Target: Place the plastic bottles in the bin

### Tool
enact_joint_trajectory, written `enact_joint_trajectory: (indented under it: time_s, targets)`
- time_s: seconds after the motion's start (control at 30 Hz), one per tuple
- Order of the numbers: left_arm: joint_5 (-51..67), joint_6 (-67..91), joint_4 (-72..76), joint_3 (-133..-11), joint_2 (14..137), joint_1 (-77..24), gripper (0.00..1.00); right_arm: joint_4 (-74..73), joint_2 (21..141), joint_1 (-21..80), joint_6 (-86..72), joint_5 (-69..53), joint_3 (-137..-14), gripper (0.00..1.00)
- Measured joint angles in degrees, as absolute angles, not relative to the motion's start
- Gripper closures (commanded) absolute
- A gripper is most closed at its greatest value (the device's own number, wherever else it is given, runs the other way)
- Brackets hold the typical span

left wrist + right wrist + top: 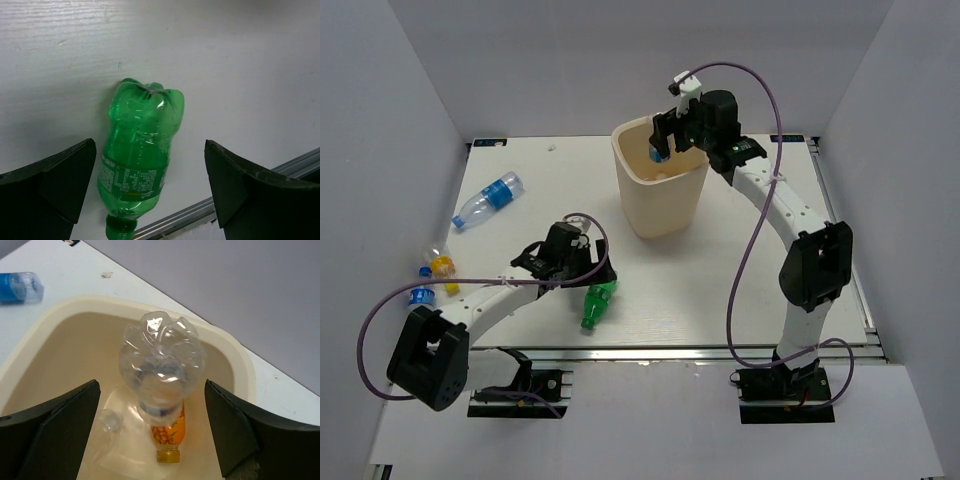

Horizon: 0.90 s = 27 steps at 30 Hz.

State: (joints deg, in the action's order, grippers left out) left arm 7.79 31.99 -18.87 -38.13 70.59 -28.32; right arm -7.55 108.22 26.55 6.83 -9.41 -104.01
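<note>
The tall cream plastic bin [240, 360] is seen to contain an orange-labelled bottle [168, 432] and a clear crinkled bottle [162, 357], the latter untouched between the spread jaws of the right gripper [665, 145]. A green plastic bottle [599, 303], straddled by the unclenched left gripper [150, 145], a blue-labelled clear bottle [488, 200] and two small bottles [440, 265] at the far left are yet to be binned.

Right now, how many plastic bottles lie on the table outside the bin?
4: blue-labelled bottle at far left, yellow-capped bottle and blue-capped bottle at the left edge, green bottle near the front. Others may be hidden.
</note>
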Motion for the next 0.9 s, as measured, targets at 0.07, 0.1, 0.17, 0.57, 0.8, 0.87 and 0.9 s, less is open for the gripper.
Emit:
enact_joint_trajectory:
  time_s: [0.07, 0.1, 0.17, 0.57, 0.8, 0.87, 0.9]
  targets:
    - [6.81, 31.22, -19.73, -38.44, 71.94, -28.86, 0.02, -7.60, 107.07, 26.46, 6.46, -10.11, -103.35, 0.11]
    - [6.33, 30.94, -20.21, -38.70, 72.62, -29.06, 0.02, -7.62, 106.15, 26.44, 6.17, -10.72, -103.28, 0.11]
    - [5.41, 30.44, -20.88, -39.51, 74.11, -29.23, 0.02, -7.57, 103.77, 25.78, 4.97, -12.14, -103.28, 0.11]
    - [4.08, 28.14, -20.93, -42.00, 79.92, -29.76, 0.31, -3.92, 88.77, 15.29, -4.45, -18.74, -97.34, 0.11]
    - [-0.14, 28.49, -22.02, -44.53, 80.05, -29.87, 0.66, -3.07, 86.63, 6.17, -8.16, -19.44, -88.12, 0.11]
    - [-3.05, 28.56, -23.31, -47.31, 79.68, -29.87, 0.73, -3.77, 87.18, 3.86, -8.16, -19.57, -87.35, 0.11]
    - [-4.67, 28.53, -24.25, -49.34, 79.26, -29.87, 0.73, -3.99, 87.59, 2.83, -7.79, -19.73, -87.37, 0.11]
